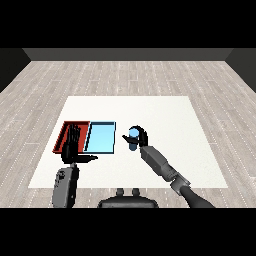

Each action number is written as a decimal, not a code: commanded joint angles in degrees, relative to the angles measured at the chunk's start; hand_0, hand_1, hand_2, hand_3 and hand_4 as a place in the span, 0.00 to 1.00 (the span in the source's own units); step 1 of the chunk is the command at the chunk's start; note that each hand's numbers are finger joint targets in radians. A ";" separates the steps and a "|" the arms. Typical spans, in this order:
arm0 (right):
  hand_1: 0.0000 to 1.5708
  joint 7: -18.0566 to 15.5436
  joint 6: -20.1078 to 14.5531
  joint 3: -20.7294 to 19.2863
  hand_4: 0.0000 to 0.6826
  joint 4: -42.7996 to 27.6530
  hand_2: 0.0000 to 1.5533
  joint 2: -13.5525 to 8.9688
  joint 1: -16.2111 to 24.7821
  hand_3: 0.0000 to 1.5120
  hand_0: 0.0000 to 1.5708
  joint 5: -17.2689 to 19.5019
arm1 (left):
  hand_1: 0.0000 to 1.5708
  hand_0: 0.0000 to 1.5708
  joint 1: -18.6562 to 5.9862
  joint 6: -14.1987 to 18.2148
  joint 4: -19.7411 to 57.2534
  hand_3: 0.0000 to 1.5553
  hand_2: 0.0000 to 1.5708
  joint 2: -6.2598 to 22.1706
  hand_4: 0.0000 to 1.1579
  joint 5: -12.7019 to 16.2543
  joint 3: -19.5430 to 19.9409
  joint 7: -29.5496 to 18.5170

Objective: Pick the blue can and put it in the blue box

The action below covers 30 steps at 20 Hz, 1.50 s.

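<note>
A blue can [133,137] stands upright just right of the light blue tray [101,137], with my right hand [140,136] curled round it. Whether the can rests on the table or hangs a little above it I cannot tell. The blue tray holds nothing. My left hand [71,143] is over the red tray [65,129], fingers straight and pointing away from me, thumb out to the right, holding nothing.
The two trays lie side by side at the left part of the white table [165,115]. Wide bare table lies to the right and behind the can. A wooden floor surrounds the table.
</note>
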 commanded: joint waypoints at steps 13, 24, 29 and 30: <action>0.91 10.40 -8.44 1.68 0.91 -15.58 0.93 -6.88 -2.22 0.92 0.91 12.15 | 0.00 0.00 0.09 0.99 -1.11 0.00 0.00 -2.51 0.00 -4.68 -7.50 5.70; 0.91 20.39 -10.55 2.47 0.90 -33.50 0.93 -12.72 3.26 0.93 0.91 23.44 | 0.00 0.00 -3.24 3.74 6.00 0.00 0.00 -3.79 0.00 -7.39 -12.98 6.27; 0.91 23.21 -6.48 0.05 0.90 -41.86 0.93 -18.93 9.71 0.93 0.91 24.71 | 0.00 0.00 -6.15 3.24 12.26 0.00 0.00 -3.81 0.00 -4.88 -15.11 3.43; 0.91 27.33 -10.29 1.78 0.90 -47.89 0.93 -19.02 10.72 0.93 0.91 27.57 | 0.00 0.00 -7.34 2.55 9.56 0.00 0.00 -3.81 0.00 -3.90 -13.90 6.69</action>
